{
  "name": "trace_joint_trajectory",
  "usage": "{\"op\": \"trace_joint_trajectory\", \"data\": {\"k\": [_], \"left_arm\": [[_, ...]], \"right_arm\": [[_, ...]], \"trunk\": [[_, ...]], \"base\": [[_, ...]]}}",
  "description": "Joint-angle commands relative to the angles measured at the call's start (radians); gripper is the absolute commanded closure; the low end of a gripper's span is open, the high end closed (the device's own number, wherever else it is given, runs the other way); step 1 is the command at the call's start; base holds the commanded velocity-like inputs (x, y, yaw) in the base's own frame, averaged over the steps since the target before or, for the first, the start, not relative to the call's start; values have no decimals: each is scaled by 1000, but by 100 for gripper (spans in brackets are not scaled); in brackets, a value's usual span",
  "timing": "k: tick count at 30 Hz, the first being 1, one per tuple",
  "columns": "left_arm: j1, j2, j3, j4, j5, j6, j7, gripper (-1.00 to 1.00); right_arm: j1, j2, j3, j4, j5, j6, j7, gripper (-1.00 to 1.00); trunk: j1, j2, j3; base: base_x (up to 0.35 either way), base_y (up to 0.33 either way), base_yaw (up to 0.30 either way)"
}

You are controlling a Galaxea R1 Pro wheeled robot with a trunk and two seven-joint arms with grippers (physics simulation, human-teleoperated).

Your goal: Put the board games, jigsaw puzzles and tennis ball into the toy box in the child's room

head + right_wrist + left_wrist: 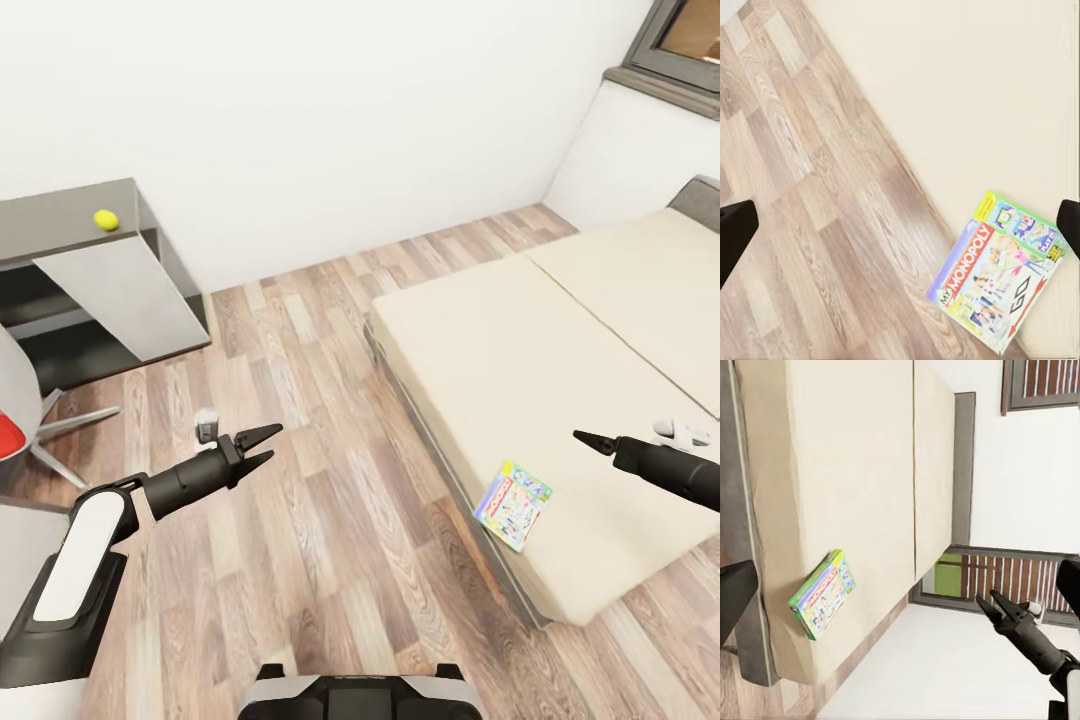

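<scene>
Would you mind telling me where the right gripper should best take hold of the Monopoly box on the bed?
Probably across its short width. The Monopoly box lies flat near the edge of the bed, so the right gripper would best come down from above, with one finger on each long edge. Its thin profile offers little else to pinch.

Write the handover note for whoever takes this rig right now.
Left gripper: open, empty, over the wood-plank floor.
Right gripper: appears open, empty, above the beige bed.
Flat colourful Monopoly box lies near the bed's floor-side edge, untouched.
Yellow-green tennis ball sits on the grey desk.
Done: nothing evident. Left: grasp the Monopoly box, carry it to the toy box, then the rest.
</scene>
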Motion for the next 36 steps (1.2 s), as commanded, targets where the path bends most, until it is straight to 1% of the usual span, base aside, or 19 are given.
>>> {"op": "trace_joint_trajectory", "data": {"k": [1, 10, 16, 19, 21, 22, 24, 30, 35, 36], "left_arm": [[0, 0, 1, 0, -9, 4, -10, -100], [0, -1, 1, -1, -8, 4, -9, -100], [0, 1, 8, -2, -4, 6, -11, -100], [2, 2, 18, -2, -2, 8, -11, -100], [7, 3, 35, -2, -2, 11, -11, -100], [7, 3, 35, -2, -2, 11, -11, -100], [12, 4, 49, -2, -2, 13, -11, -100], [18, 6, 61, -2, -3, 18, -13, -100], [22, 17, 68, -2, -5, 25, -13, -100], [23, 23, 70, -1, -6, 26, -14, -100]], "right_arm": [[-1, 0, -1, 0, 9, 5, 10, -100], [-1, 0, -3, 0, 9, 6, 10, -100], [-2, 0, -2, 1, 10, 9, 9, -100], [-4, 0, -1, 1, 9, 11, 9, -100], [-5, 1, 0, 2, 9, 12, 9, -100], [-5, 1, 0, 2, 9, 12, 9, -100], [-6, 1, 2, 3, 8, 13, 8, -100], [-7, 2, 4, 4, 7, 14, 9, -100], [-7, 3, 5, 4, 6, 15, 10, -100], [-7, 3, 6, 4, 6, 15, 10, -100]], "trunk": [[1, -2, -1], [1, -2, -1], [1, -2, -1], [1, -2, -1], [1, -2, -1], [1, -2, -1], [1, -2, -1], [1, -2, 0], [1, -2, 1], [1, -2, 2]], "base": [[58, 74, -285], [31, 40, -286], [11, 14, -287], [5, 7, -287], [4, 5, -287], [3, 4, -287], [2, 3, -287], [1, 2, -287], [1, 1, -286], [0, 1, -281]]}}
